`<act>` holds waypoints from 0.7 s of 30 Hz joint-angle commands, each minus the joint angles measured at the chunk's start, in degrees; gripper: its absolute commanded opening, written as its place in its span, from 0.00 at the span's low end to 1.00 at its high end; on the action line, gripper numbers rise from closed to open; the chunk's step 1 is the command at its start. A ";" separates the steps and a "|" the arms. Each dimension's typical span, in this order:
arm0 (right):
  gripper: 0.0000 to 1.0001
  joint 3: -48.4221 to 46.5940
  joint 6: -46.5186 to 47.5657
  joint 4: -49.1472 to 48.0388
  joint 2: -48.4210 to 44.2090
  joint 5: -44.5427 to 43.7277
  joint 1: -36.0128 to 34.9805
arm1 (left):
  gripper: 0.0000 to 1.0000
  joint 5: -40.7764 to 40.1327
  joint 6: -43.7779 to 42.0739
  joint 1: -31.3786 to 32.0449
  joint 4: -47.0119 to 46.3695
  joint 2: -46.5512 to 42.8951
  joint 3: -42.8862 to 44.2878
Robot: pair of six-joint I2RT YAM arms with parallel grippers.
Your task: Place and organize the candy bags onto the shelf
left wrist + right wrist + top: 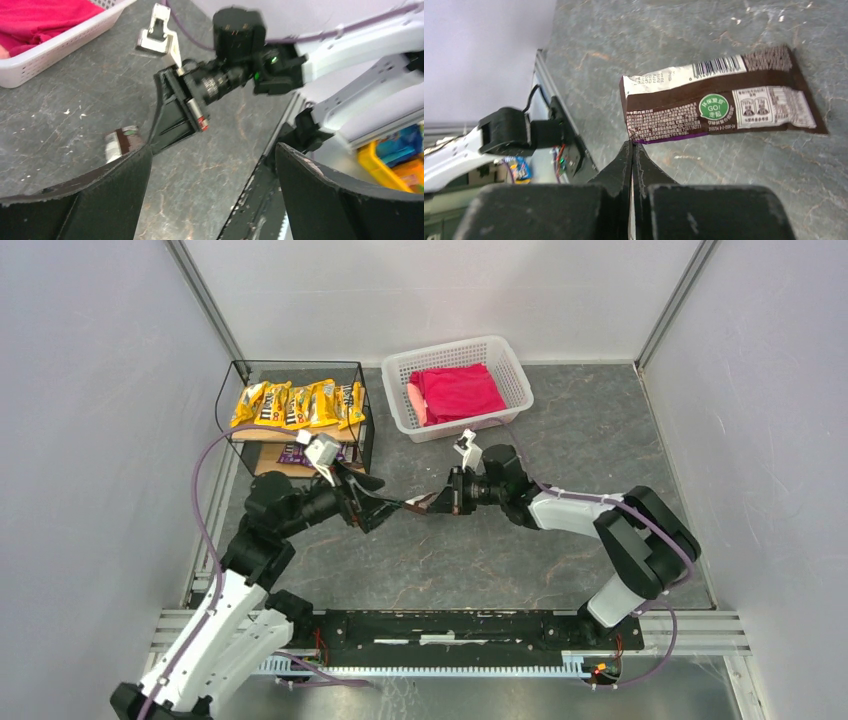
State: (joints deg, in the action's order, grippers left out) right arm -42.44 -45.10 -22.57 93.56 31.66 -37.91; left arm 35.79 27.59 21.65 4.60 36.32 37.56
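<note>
Top external view: a grey bench [560, 540] is seen, with the shelf [265, 465] set at about ten o'clock and a white perforated basket [522, 375] at twelve o'clock. A red cloth [458, 392] is held inside the basket. A row of yellow candy bags [298, 405] is laid across the shelf's upper tier, and a purple packet [295, 453] is partly seen on the lower board.

Near the middle of the bench the two tools are pointed at each other. The left tool [392, 508] is spread wide, with nothing between its fingers. The right tool [633, 150] is pressed together on the corner of a brown candy bag [719, 107], which extends from the fingertips toward two o'clock in the right wrist view. Whether the bag is lifted or resting on the bench cannot be told.
</note>
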 commanded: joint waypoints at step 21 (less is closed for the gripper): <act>0.00 1.35 1.91 7.10 -15.60 21.51 5.93 | 0.86 -31.03 -58.36 37.46 11.14 16.74 5.60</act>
State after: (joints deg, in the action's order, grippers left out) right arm -41.34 -40.88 -11.99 80.49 51.07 -32.10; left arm 8.60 -22.04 56.03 18.22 50.92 43.66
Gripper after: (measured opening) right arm 0.010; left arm 0.894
